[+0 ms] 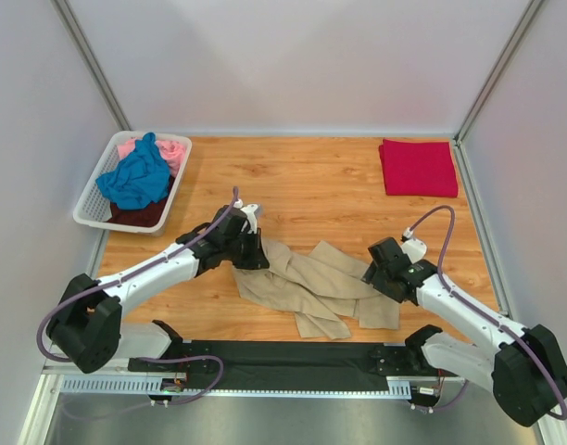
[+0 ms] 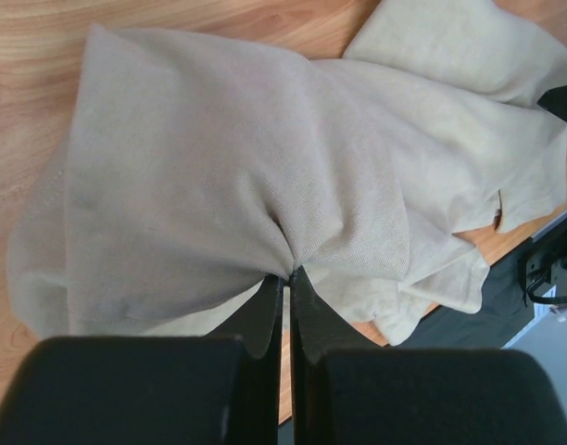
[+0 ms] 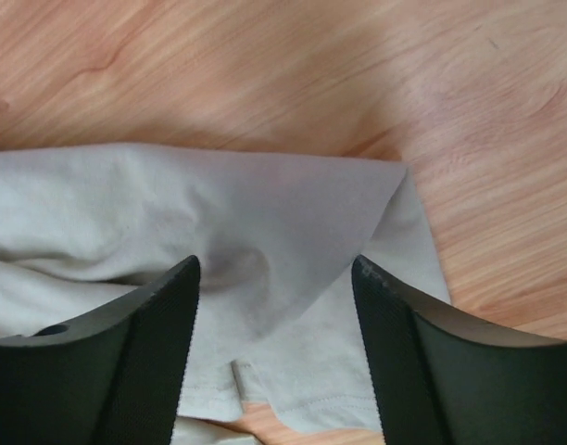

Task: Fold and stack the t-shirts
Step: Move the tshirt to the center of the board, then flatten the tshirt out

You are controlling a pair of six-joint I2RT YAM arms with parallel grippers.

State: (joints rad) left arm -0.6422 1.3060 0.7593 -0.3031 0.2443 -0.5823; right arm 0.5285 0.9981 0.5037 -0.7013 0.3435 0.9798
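The tan t-shirt [image 1: 311, 283] is lying rumpled on the desk [image 1: 311, 181], stretching from far-left to near-right; the left pincer [image 2: 288, 275] is pinching its fold, the right pincer [image 3: 276, 269] is hovering spread over its edge.

The left white-and-black jointed arm [image 1: 154, 269] and the right white-and-black jointed arm [image 1: 464, 311] shared one build: smooth white moulded links between bulky black joint housings. A thin purple-grey cable [image 1: 44, 320] looped out at the left shoulder, and a matching purple-grey cable [image 1: 441, 209] curved above the right wrist. The left gripper [image 2: 288, 278] had matte black fingers [image 2: 265, 311] tapering to thin tips. The right gripper [image 3: 275, 273] had broad, faintly ribbed black fingers [image 3: 140, 352].
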